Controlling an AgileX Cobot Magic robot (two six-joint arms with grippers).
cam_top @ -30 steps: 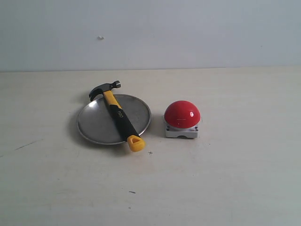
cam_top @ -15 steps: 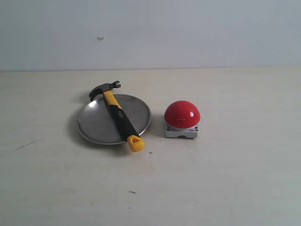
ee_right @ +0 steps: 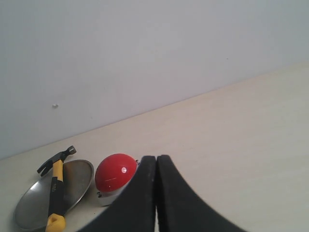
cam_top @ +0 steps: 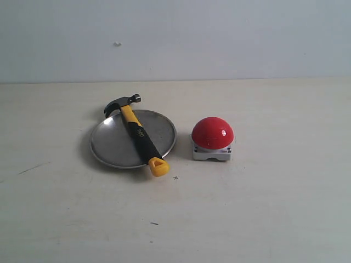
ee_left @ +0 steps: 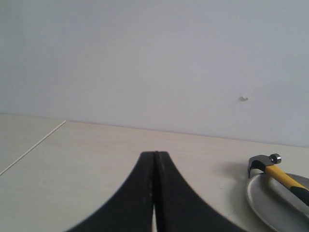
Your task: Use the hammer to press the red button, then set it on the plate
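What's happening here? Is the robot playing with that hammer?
Nobody is holding anything right now. The hammer lies across the plate, with its head and its yellow end sticking out past the rim. The red button sits on the table next to the plate, not touching it. The left gripper and the right gripper are both shut and empty, away from the things.

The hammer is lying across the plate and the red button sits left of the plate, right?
No. The hammer does lie across the plate, but the red button sits right of the plate, apart from it, as the exterior view shows.
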